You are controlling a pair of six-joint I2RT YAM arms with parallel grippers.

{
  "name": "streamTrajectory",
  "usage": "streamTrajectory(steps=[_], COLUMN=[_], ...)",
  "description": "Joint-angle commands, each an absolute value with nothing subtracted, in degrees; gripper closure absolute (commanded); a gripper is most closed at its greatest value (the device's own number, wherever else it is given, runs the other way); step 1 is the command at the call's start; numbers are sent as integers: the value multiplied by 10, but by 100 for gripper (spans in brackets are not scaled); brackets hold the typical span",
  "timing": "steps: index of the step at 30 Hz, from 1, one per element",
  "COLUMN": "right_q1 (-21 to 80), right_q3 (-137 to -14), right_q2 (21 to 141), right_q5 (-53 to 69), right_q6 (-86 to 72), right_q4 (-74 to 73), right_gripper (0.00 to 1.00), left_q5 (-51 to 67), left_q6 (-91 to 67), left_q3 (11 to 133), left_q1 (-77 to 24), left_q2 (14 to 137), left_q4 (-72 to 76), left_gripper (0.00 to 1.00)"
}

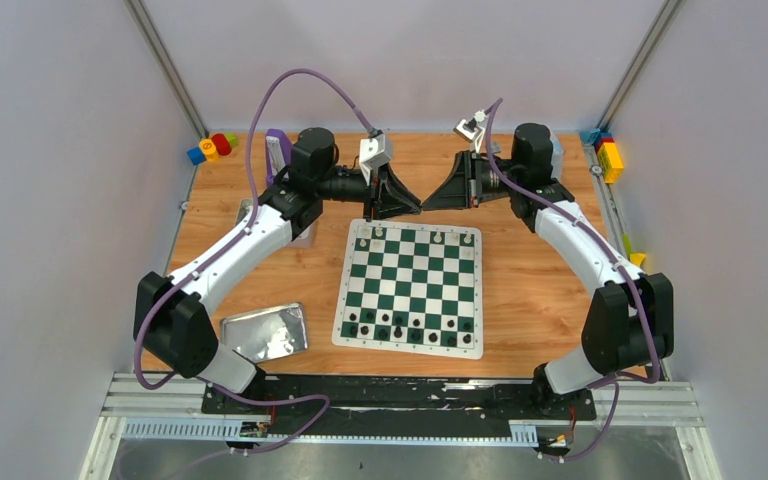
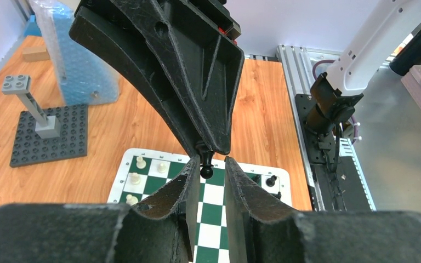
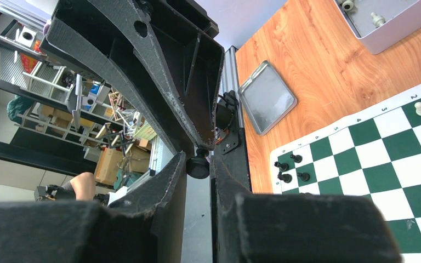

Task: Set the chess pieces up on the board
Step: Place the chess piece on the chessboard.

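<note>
The green and white board [image 1: 410, 281] lies mid-table. A few white chess pieces [image 1: 379, 234] stand on its far rows and several black ones [image 1: 400, 328] on its near rows. My two grippers meet tip to tip above the board's far edge. My right gripper [image 3: 198, 158] is shut on the base of a black pawn [image 3: 198, 167] and holds it in the air. My left gripper [image 2: 212, 164] is open, and the pawn's round head [image 2: 206, 170] sits between its fingers with a gap on one side. The top view shows the left gripper [image 1: 412, 208] and the right gripper [image 1: 430, 205].
A shiny tin lid [image 1: 265, 332] lies at the near left. A grey tray [image 3: 383, 22] with loose pieces sits at the far left, under my left arm. A dark grey baseplate with a post [image 2: 49, 134] and blue bubble wrap [image 2: 82, 60] stand at the far right. Toy blocks [image 1: 210, 148] sit in the far corners.
</note>
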State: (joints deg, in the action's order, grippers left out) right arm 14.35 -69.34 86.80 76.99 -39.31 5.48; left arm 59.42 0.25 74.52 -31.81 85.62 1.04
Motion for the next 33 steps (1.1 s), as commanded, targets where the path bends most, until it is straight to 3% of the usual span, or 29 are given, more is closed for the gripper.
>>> streamTrajectory(steps=[1, 25, 33], right_q1=[140, 140, 140], right_q3=[-700, -702, -700], right_q2=[853, 851, 847], right_q5=[766, 769, 764], right_q6=[-384, -388, -384], right_q4=[76, 81, 82], right_gripper=[100, 100, 100], left_q5=[597, 586, 587], left_q6=[4, 10, 8], left_q3=[751, 757, 756], left_q1=[-323, -329, -331], left_q2=[847, 857, 857], left_q4=[16, 3, 3], left_gripper=[70, 74, 71])
